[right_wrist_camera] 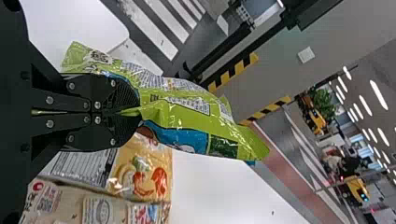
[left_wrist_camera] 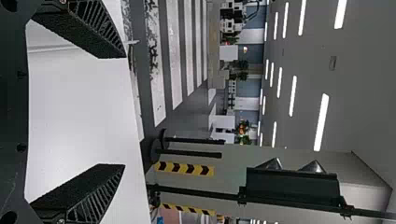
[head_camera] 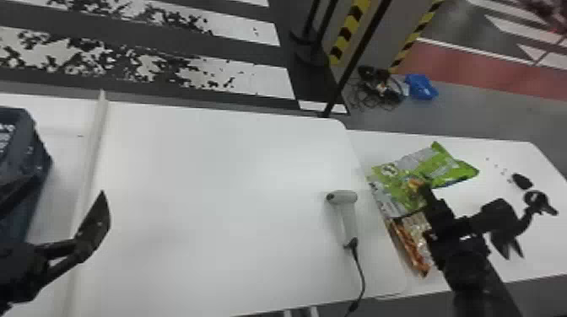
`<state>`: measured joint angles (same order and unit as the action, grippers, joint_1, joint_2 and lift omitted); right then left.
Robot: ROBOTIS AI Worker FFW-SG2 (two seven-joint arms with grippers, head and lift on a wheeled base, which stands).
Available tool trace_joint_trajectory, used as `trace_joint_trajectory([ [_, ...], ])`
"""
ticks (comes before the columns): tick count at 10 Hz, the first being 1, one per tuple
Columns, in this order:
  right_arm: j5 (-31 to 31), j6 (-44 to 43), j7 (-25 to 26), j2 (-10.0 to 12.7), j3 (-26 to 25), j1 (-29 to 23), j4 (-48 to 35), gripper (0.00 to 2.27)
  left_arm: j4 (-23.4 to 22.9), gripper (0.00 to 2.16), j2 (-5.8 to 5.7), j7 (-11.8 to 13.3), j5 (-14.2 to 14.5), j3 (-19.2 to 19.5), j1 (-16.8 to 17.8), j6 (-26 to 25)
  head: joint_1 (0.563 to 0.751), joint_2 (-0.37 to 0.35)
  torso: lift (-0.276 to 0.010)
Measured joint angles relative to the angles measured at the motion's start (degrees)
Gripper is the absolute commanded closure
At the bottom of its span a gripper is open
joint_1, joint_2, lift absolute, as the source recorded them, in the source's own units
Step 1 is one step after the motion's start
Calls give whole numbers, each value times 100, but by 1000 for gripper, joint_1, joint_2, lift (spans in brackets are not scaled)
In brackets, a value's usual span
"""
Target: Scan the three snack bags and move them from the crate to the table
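Head: right claw [head_camera: 425, 192] on green bag [head_camera: 457, 170], right of scanner [head_camera: 346, 219].
Other bags [head_camera: 414, 244] just right of scanner; left claw [head_camera: 92, 223] and crate [head_camera: 31, 168] well left. Left wrist: left claw [left_wrist_camera: 125, 112] spread. Right wrist: right claw [right_wrist_camera: 139, 112] clamped on green bag.

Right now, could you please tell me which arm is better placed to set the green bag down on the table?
Right, I'd judge: the right gripper is shut on the green bag, near the orange bag on the table. The left gripper is open and empty, near the crate.
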<state>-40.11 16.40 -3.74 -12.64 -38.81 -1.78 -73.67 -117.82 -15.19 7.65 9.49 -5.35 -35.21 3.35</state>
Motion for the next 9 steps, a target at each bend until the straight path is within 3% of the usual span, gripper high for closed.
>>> trace_joint_trajectory([
  [1, 201, -18, 250, -32, 31, 112, 215, 1878, 9, 26, -1, 0, 0, 6, -2, 3, 695, -350, -62],
  [2, 395, 5, 617, -45, 120, 184, 321, 525, 9, 26, 1, 0, 0, 7, 13, 3, 695, -350, -62],
  [3, 594, -46, 699, -45, 250, 160, 305, -2, 8, 26, 11, 0, 0, -11, 50, -11, 695, -350, -62],
  [6, 1121, 123, 1816, -21, 754, -240, -524, 60, -2, 26, 8, 0, 0, -53, 118, -61, 695, -350, -62],
  [9, 1293, 185, 2055, -1, 984, -691, -1487, 60, -51, 26, -5, 0, 0, -54, 126, -67, 695, -350, -62],
])
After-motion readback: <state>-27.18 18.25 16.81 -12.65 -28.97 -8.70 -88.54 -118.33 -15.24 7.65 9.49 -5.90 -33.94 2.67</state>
